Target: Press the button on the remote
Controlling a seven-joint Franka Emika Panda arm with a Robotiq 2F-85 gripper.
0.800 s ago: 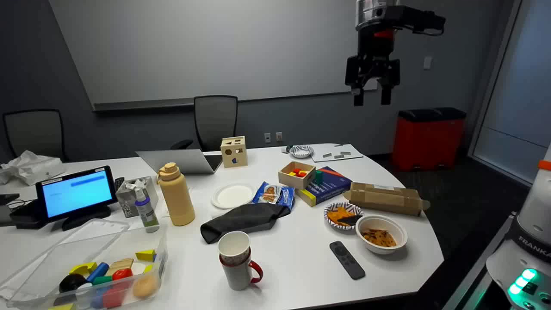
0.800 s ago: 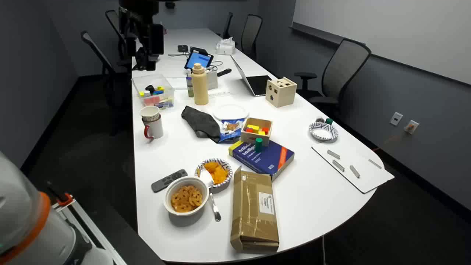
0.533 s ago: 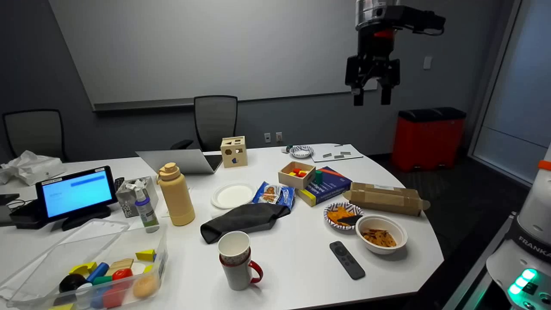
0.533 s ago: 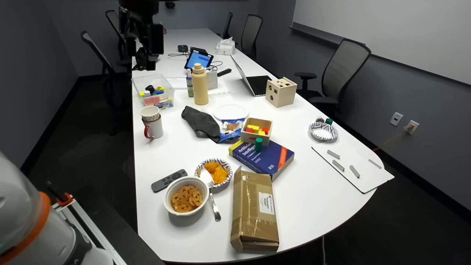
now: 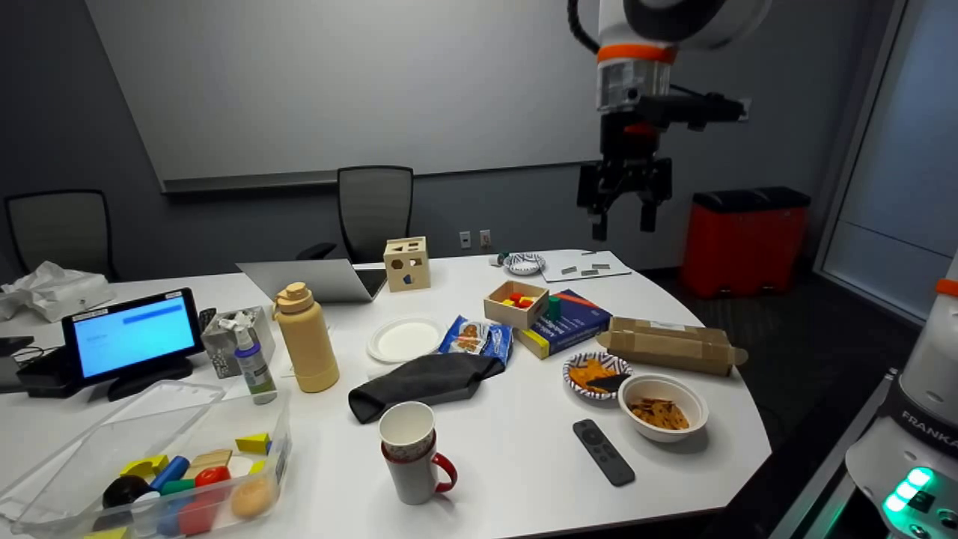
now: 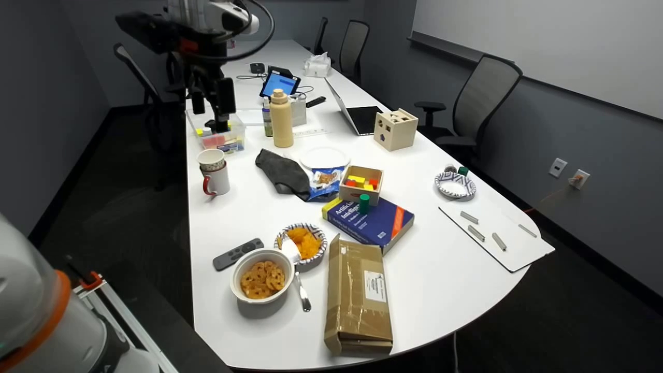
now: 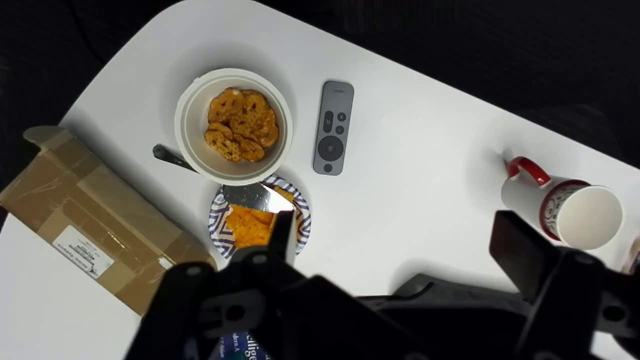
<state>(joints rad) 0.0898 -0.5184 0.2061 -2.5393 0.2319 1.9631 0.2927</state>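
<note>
- Hanging well above the white tabletop, the black two-fingered gripper has its fingers spread, holding nothing.
- Beneath it, in an exterior view, seemingly toward the tabletop's near edge, a slim dark-grey rectangular remote lies flat.
- In the wrist view, the remote's long axis runs nearly square to the line joining the fingertips; lowering toward the tabletop probably comes next.
- In an exterior view, a round white bowl stands just right of it, a white red-handled mug well left.
</note>
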